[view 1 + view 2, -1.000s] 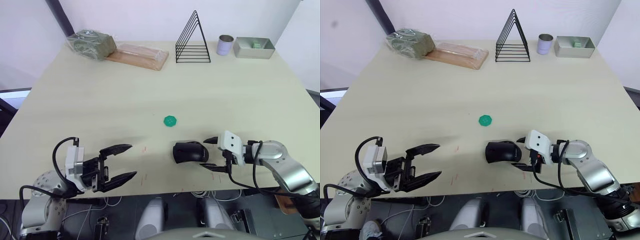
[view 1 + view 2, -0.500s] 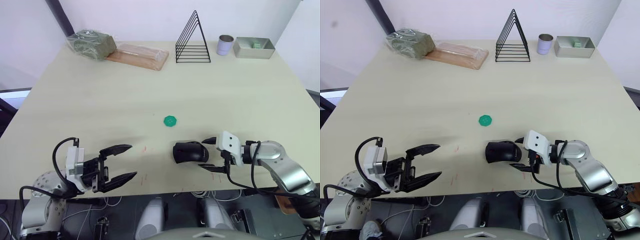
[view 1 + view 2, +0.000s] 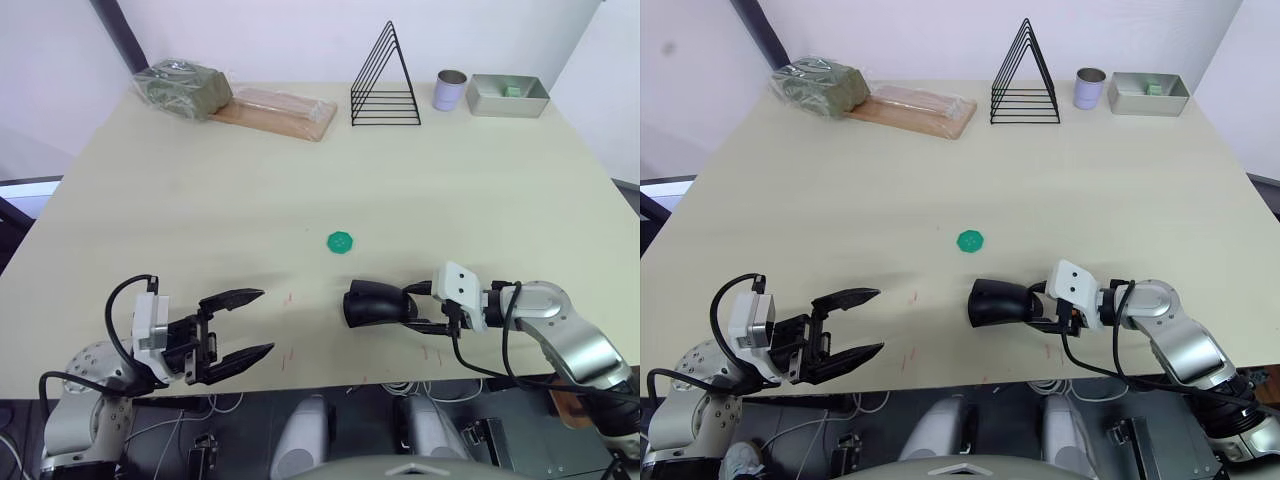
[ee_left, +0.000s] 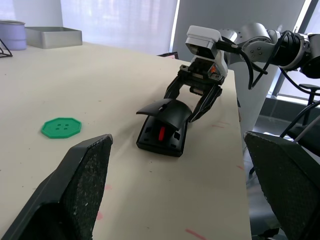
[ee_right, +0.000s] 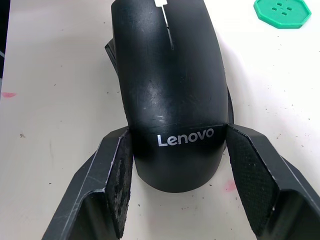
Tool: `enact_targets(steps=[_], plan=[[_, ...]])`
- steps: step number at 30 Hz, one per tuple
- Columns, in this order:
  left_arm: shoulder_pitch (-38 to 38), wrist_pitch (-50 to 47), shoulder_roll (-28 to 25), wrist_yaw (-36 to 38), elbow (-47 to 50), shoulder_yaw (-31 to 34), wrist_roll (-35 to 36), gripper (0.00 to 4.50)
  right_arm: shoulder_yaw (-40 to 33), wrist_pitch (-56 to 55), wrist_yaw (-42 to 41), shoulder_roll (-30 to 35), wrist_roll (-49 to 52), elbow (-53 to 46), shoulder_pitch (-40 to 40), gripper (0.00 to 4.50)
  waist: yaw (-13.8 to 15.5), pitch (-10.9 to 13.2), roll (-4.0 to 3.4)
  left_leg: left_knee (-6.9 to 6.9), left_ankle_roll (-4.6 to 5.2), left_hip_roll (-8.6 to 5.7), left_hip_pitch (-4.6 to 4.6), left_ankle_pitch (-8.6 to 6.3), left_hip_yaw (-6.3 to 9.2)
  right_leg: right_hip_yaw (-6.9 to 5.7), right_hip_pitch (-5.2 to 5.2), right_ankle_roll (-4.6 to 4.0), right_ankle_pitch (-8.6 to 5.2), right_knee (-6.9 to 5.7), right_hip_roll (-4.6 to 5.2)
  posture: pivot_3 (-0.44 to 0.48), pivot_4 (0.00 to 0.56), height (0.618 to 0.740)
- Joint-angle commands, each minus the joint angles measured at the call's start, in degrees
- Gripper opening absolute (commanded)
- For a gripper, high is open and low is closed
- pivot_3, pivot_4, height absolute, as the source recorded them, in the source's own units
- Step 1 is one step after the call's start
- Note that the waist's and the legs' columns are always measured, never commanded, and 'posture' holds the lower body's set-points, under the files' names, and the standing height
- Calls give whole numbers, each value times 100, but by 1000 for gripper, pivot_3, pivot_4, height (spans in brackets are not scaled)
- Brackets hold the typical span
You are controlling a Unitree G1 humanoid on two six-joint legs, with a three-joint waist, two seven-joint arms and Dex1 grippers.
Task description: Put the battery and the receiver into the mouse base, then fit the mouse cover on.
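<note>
The glossy black mouse cover [image 5: 167,90] with its pale logo lies tilted over the mouse base [image 4: 162,140]. Its front end is raised, so the red part inside the base shows. My right gripper [image 3: 408,307] is shut on the rear of the cover, one finger pad [image 5: 120,175] pressed to each side. My left gripper [image 3: 266,320] stands open near the table's front edge, well to the left of the mouse, with nothing between its fingers. The battery and the receiver are hidden.
A green scalloped disc [image 3: 341,241] lies just behind the mouse. Along the far edge stand a wire rack [image 3: 386,80], a tin can [image 3: 450,90], a metal tray [image 3: 508,96], a wooden board [image 3: 275,112] and a green bag [image 3: 183,87].
My right gripper's fingers have shut on the rear of the mouse cover, and the cover's front end has tipped up off the base. The left arm has not moved.
</note>
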State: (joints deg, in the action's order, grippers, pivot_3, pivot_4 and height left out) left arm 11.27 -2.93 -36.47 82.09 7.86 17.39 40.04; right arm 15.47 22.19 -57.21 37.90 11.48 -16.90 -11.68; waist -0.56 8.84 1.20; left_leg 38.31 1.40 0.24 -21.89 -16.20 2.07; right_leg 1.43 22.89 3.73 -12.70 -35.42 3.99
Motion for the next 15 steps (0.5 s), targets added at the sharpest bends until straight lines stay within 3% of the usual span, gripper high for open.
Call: enact_targets(steps=[1, 10, 15], plan=[[-47, 12, -19, -35, 109, -4, 30, 4500, -41, -51, -16, 8, 17, -106, -89, 2331, 0, 0, 0, 0, 0, 0, 0, 0, 0, 0, 0, 0, 0, 0, 0, 0, 150, 740], [-23, -22, -29, -84, 175, 9, 41, 4500, -160, 164, -241, 337, 113, -557, -428, 2331, 2, 1, -1, 0, 0, 0, -1, 0, 0, 0, 0, 0, 0, 0, 1, 0, 150, 740], [9, -24, -20, -119, 224, 8, 43, 4500, -43, 860, -361, 547, 254, -1151, -998, 2331, 0, 1, -2, 0, 0, 0, 0, 0, 2, 0, 0, 0, 0, -1, 1, 0, 150, 740]])
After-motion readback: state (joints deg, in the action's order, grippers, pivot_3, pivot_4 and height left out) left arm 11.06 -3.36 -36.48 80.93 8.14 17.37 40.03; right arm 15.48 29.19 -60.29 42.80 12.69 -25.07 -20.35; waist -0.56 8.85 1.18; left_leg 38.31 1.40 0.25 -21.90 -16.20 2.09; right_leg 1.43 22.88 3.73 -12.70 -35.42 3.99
